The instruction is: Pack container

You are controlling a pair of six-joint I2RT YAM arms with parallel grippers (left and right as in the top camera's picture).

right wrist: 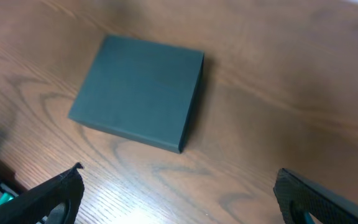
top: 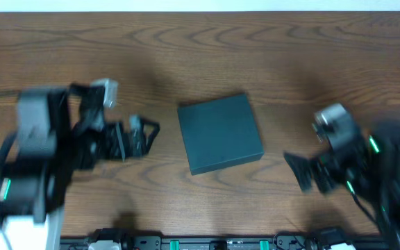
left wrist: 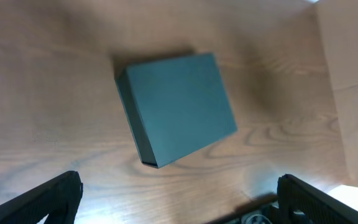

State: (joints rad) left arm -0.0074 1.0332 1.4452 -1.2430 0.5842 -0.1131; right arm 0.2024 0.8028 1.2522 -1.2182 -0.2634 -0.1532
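The container [top: 220,132] is a dark teal-black square box lying shut and flat in the middle of the wooden table. It also shows in the left wrist view [left wrist: 176,106] and in the right wrist view [right wrist: 138,90]. My left gripper [top: 148,135] is open and empty, left of the box with a gap between them; its fingers spread wide over bare wood [left wrist: 179,199]. My right gripper [top: 296,169] is open and empty, right of the box and nearer the front edge; its fingers frame bare wood [right wrist: 179,199]. Both arms look blurred.
A dark rail with green-lit parts [top: 214,243] runs along the table's front edge. The table's right edge and a pale surface beyond it show in the left wrist view [left wrist: 353,93]. No other objects are in view.
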